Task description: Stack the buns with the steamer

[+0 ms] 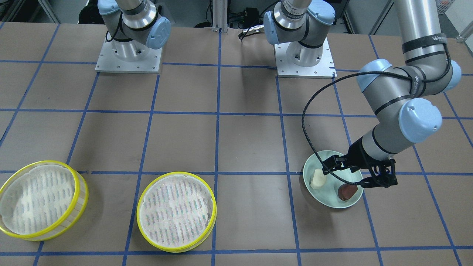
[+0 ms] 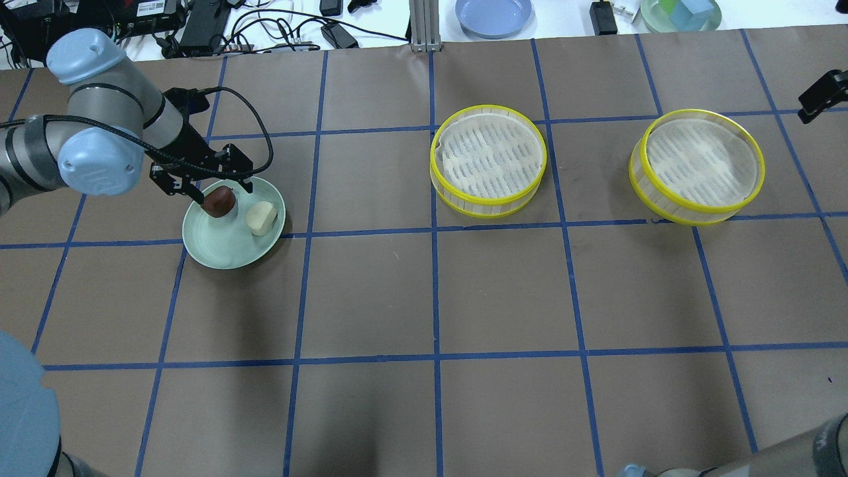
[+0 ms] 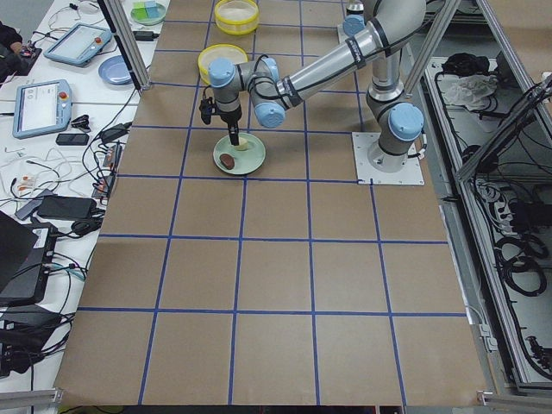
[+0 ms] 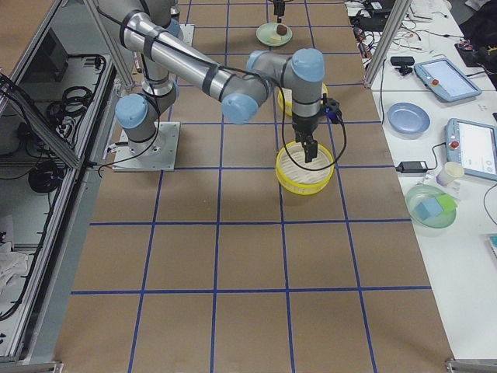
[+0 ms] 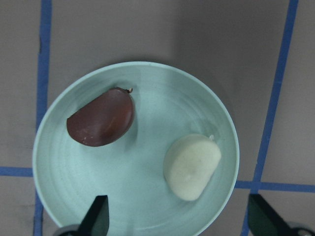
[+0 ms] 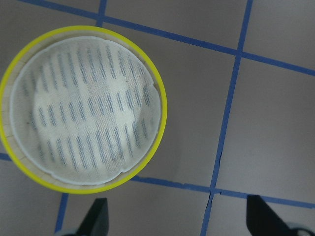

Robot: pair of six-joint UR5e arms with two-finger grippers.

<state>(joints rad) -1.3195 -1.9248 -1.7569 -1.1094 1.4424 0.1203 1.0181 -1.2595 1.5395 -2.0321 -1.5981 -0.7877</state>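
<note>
Brown paper-covered table (image 2: 464,298), marked into squares by blue tape. Places are read from the overhead view unless noted.

Item 1. Pale green plate (image 2: 225,262), at 9 o'clock on the table. It holds both buns.

Item 2. Brown bun (image 2: 219,201), dark reddish, lying on the plate. In the left wrist view it sits at 10 o'clock on the plate (image 5: 102,124).

Item 3. Cream bun (image 2: 261,217), pale yellow, on the same plate. It is just beside the brown bun but apart from it, at 3 o'clock on the plate in the left wrist view (image 5: 192,164).

Item 4. First steamer tray (image 2: 489,159), with a yellow rim and white perforated liner, at 12 to 1 o'clock on the table and well apart from the plate.

Item 5. Second steamer tray (image 2: 695,165), of the same kind, at 2 o'clock, near the first but not touching it.

Item 6. Left gripper (image 5: 179,219), hanging over the plate with its pincer spread wide. Neither finger touches a bun.

Item 7. Right gripper (image 6: 177,219), also spread wide and holding nothing. It hangs above the table near the second steamer tray, which lies at 10 o'clock in its wrist view.

Item 8. Blue dish (image 2: 493,14), beyond the table's far edge at 12 o'clock.
</note>
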